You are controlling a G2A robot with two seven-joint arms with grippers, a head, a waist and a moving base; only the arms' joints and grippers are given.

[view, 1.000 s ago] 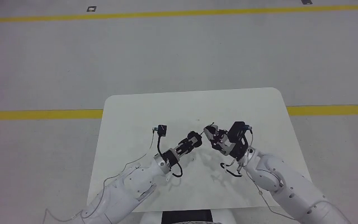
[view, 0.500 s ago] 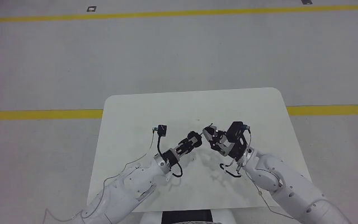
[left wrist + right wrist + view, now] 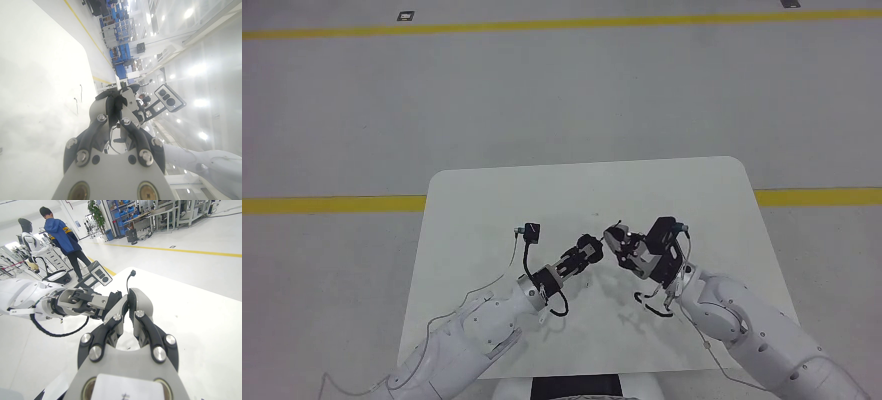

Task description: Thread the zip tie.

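Alignment looks to be the step in hand: the zip tie (image 3: 127, 283) is gripped, but as far as can be seen its tail has not entered the head (image 3: 133, 272). The next move, I judge, calls for bringing the free tail round to the head's slot and feeding it in squarely. The corrections should be small and steady, since the strap is thin and springy and may flick aside. The left arm (image 3: 482, 330) slants in from the left of the right gripper (image 3: 129, 303). The left gripper (image 3: 589, 249) sits just beside it, its tip close against the outer side of one right finger; whether they touch I cannot tell. It is clenched, though what lies in its clasp cannot be made out. The right gripper is clamped on the zip tie's strap, which rises out of the pinch with the head standing free above the fingertips. The right arm (image 3: 742, 320) runs back and to the right from the right gripper, bent at the elbow.
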